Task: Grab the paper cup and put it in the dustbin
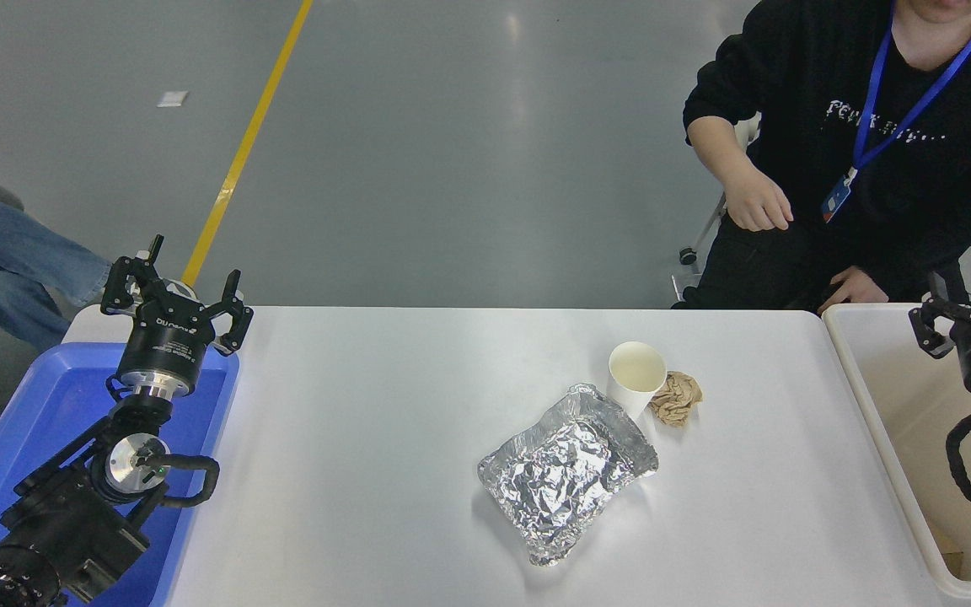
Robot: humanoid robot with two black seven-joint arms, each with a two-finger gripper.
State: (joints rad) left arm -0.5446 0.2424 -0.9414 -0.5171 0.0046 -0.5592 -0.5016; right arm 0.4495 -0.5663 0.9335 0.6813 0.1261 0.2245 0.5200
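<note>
The white paper cup (636,377) stands upright on the table, right of centre, touching the far corner of a foil tray. The off-white dustbin (873,421) sits at the table's right edge, partly cut off by the picture. My right gripper (970,305) hangs over the dustbin at the right edge, far from the cup, open with nothing between its fingers. My left gripper (174,295) is parked at the lower left above a blue bin, open and empty.
A crumpled foil tray (567,470) lies just in front of the cup, and a crumpled brown paper ball (676,398) lies against the cup's right side. A blue bin (47,438) sits at the left edge. A person sits at the far right, one hand (757,202) raised.
</note>
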